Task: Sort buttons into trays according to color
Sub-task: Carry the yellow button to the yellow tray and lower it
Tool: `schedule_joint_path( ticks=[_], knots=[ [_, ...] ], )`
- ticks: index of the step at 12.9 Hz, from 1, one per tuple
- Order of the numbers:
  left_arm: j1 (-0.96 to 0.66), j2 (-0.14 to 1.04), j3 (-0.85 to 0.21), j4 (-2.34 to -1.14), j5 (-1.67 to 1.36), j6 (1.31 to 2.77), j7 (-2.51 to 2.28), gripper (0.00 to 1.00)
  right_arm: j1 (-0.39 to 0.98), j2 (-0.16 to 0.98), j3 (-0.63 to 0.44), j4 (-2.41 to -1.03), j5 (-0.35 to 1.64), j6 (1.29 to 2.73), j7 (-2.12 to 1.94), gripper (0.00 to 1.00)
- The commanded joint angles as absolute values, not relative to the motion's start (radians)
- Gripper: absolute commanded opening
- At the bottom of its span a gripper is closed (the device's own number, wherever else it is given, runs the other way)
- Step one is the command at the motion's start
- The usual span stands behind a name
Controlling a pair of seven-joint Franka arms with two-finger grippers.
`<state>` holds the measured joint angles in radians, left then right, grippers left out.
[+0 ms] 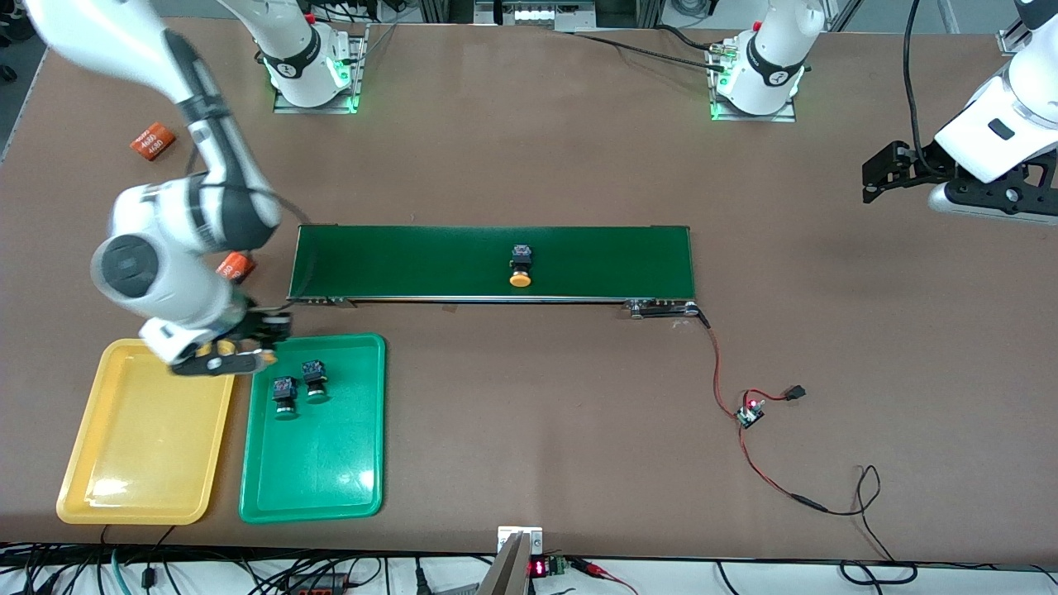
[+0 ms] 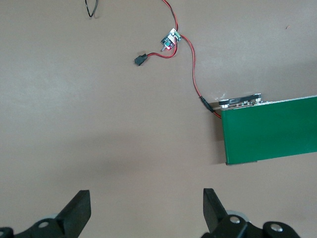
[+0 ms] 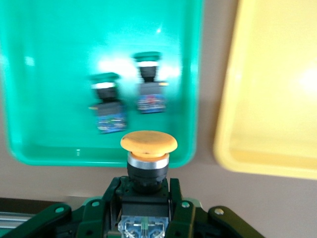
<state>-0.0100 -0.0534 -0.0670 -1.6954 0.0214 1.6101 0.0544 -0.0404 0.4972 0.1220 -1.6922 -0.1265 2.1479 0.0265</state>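
Observation:
My right gripper point(image 1: 248, 351) is shut on a yellow-orange-capped button point(image 3: 148, 142), holding it above the table just off the green tray's rim, near the gap between the two trays. The gripper's fingers point(image 3: 177, 198) clamp the button's black body. Two green-capped buttons point(image 1: 285, 397) point(image 1: 315, 382) lie in the green tray point(image 1: 322, 471); they also show in the right wrist view point(image 3: 106, 106) point(image 3: 148, 84). The yellow tray point(image 1: 140, 463) holds nothing visible. Another yellow-orange button point(image 1: 520, 266) sits on the conveyor belt point(image 1: 413, 260). My left gripper point(image 1: 880, 178) waits open over bare table point(image 2: 146, 208).
Two orange cylinders point(image 1: 153, 140) point(image 1: 234, 266) lie toward the right arm's end of the table. A red-black wire with a small switch board point(image 1: 750, 411) runs from the belt's end at the left arm's side; the board also shows in the left wrist view point(image 2: 171, 40).

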Motion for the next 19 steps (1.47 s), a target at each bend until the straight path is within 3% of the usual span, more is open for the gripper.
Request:
schedule_joint_path(
  ticks=[1,6,8,11,13,14,15,19],
  knots=[
    [-0.014,-0.035,-0.066,-1.66,0.014,1.585,0.064,1.0,-0.151,0.58,0.124,-1.623,-0.11,2.135,-0.16,0.07],
    [-0.014,-0.035,-0.066,-1.658,0.014,1.572,0.066,1.0,-0.216,0.715,0.025,-1.49,-0.123,2.238,-0.405,0.1],
    [-0.012,-0.037,-0.067,-1.658,0.012,1.569,0.066,1.0,-0.224,0.758,-0.015,-1.485,-0.123,2.371,-0.507,0.09],
    [-0.012,-0.037,-0.067,-1.658,0.014,1.563,0.066,1.0,-0.229,0.77,-0.026,-1.486,-0.118,2.401,-0.52,0.12],
    [-0.012,-0.035,-0.067,-1.657,0.012,1.563,0.066,1.0,-0.224,0.77,-0.026,-1.486,-0.115,2.402,-0.52,0.71],
    [-0.012,-0.037,-0.067,-1.657,0.012,1.563,0.066,1.0,-0.224,0.767,-0.026,-1.488,-0.117,2.401,-0.526,0.82],
    [-0.012,-0.037,-0.066,-1.658,0.012,1.563,0.066,1.0,-0.222,0.758,-0.026,-1.489,-0.112,2.396,-0.526,1.0],
    [-0.014,-0.035,-0.067,-1.657,0.012,1.563,0.066,1.0,-0.172,0.639,-0.025,-1.548,-0.06,2.256,-0.511,1.0]
  ],
)
